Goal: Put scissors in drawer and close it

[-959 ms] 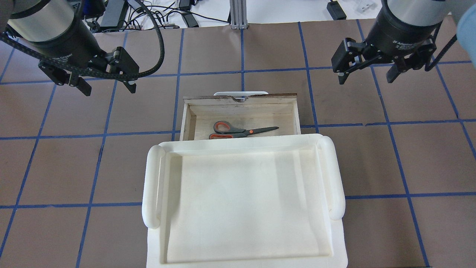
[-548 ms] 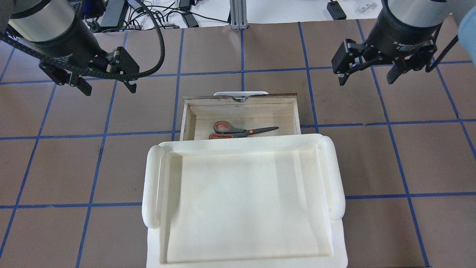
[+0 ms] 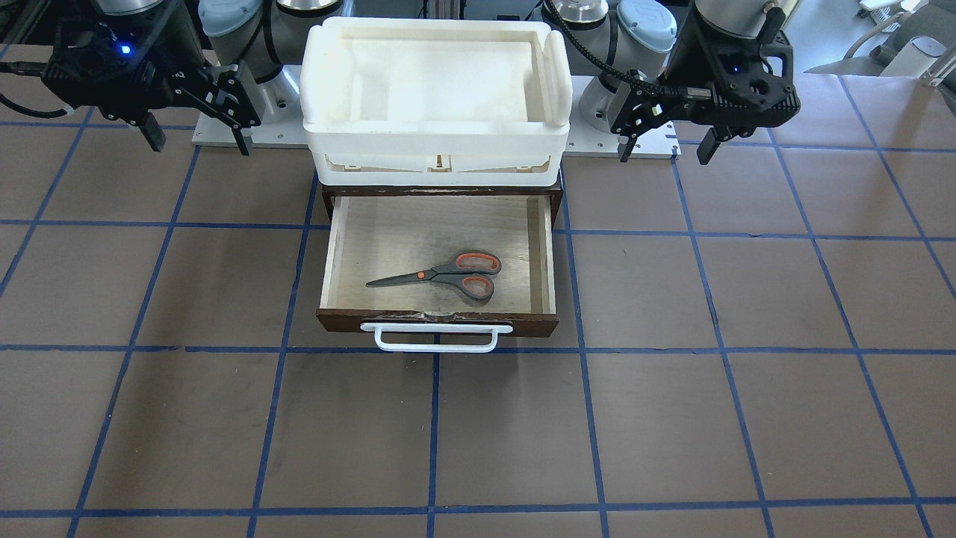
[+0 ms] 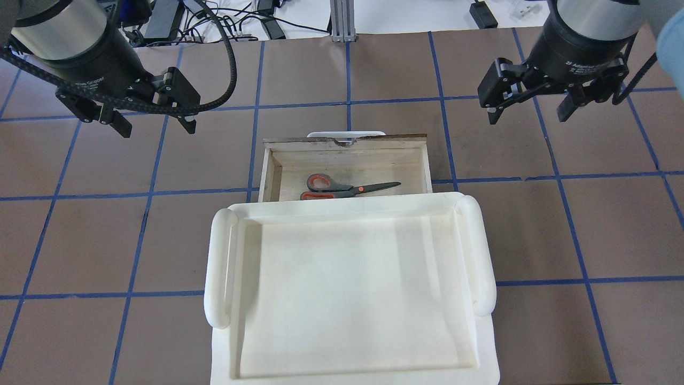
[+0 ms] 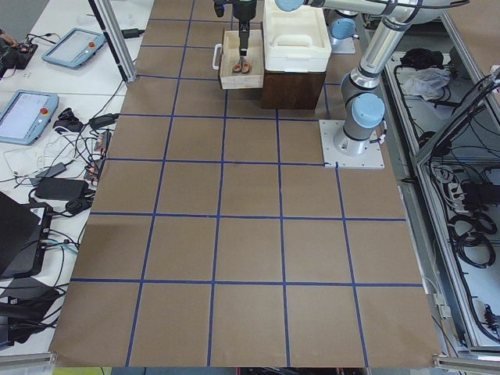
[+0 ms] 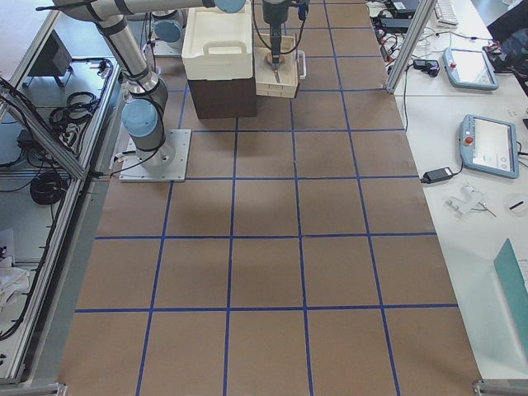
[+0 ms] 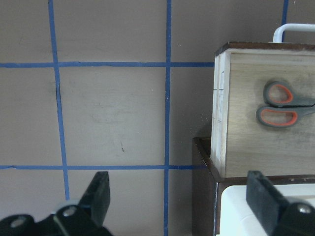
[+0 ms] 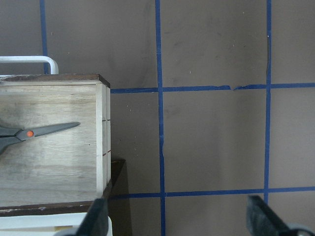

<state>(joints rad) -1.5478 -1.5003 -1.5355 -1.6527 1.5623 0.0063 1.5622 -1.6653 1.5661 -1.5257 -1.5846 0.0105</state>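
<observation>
The scissors (image 4: 347, 188) lie flat inside the pulled-out drawer (image 4: 347, 155), blades toward the robot's right. They also show in the front view (image 3: 441, 275) and both wrist views (image 7: 280, 103) (image 8: 39, 132). The drawer's dark brown front (image 3: 523, 323) carries a white bar handle (image 3: 437, 338). My left gripper (image 4: 156, 124) hangs open and empty above the table, left of the drawer. My right gripper (image 4: 526, 113) hangs open and empty to the drawer's right.
A white foam tray (image 4: 219, 267) sits on top of the dark cabinet (image 3: 326, 200) that the drawer slides out of. Cables and devices (image 4: 224, 21) lie past the far table edge. Brown mat with blue tape lines (image 4: 347, 101) surrounds the drawer.
My right gripper has stayed in place. The left gripper, the drawer and the scissors have not moved.
</observation>
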